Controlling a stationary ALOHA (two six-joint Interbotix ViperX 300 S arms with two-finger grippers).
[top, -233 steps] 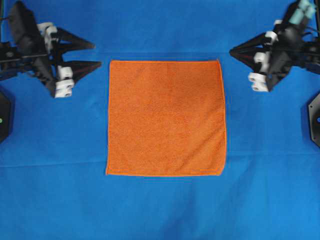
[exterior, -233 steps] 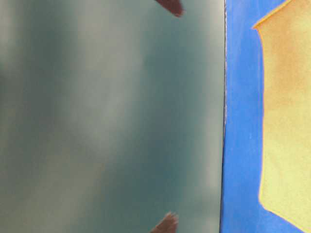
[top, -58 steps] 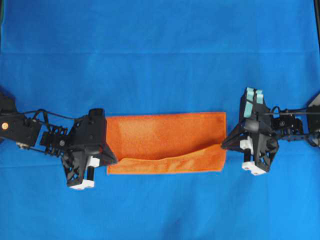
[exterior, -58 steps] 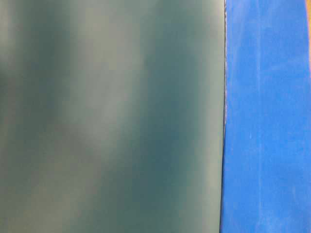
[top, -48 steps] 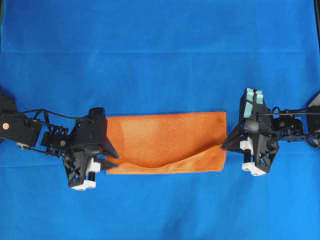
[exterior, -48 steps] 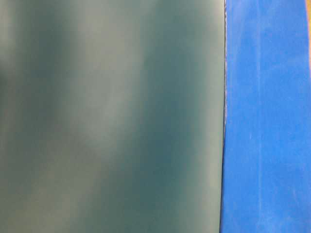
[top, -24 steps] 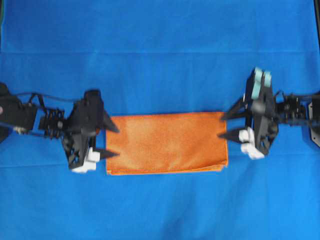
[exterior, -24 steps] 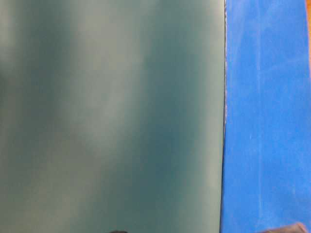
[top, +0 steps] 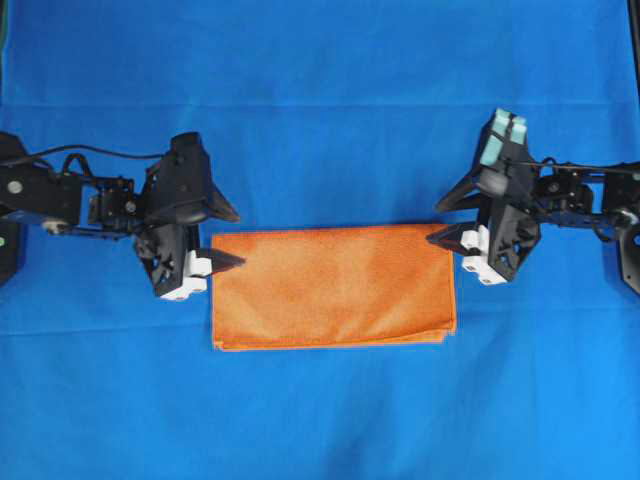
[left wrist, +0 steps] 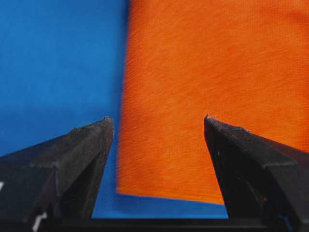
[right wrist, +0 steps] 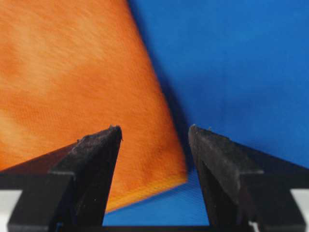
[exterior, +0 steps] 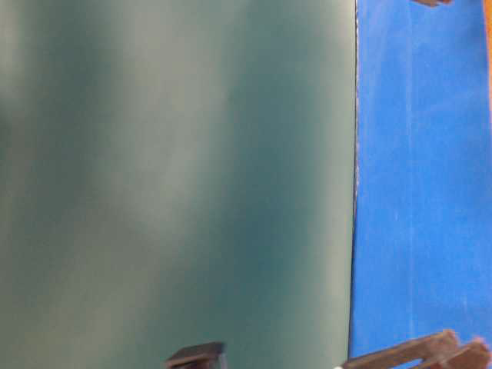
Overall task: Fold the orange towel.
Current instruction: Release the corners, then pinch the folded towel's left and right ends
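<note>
Orange towel (top: 333, 286) lies mid-frame, doubled into a flat rectangle. Left gripper (top: 232, 237) and right gripper (top: 440, 222) flank its upper corners, fingers apart, holding nothing, probably moving in to grasp them for the next fold.

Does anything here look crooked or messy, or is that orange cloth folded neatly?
Mostly neat. The orange towel lies folded in half on the blue cloth. Only its near right corner looks slightly off: the two layers do not line up exactly there. Nothing looks damaged.

one orange towel (top: 333, 285), one blue cloth (top: 320, 110), two tools: left tool (top: 232, 236), right tool (top: 437, 222); table-level view blurred, maybe more.
</note>
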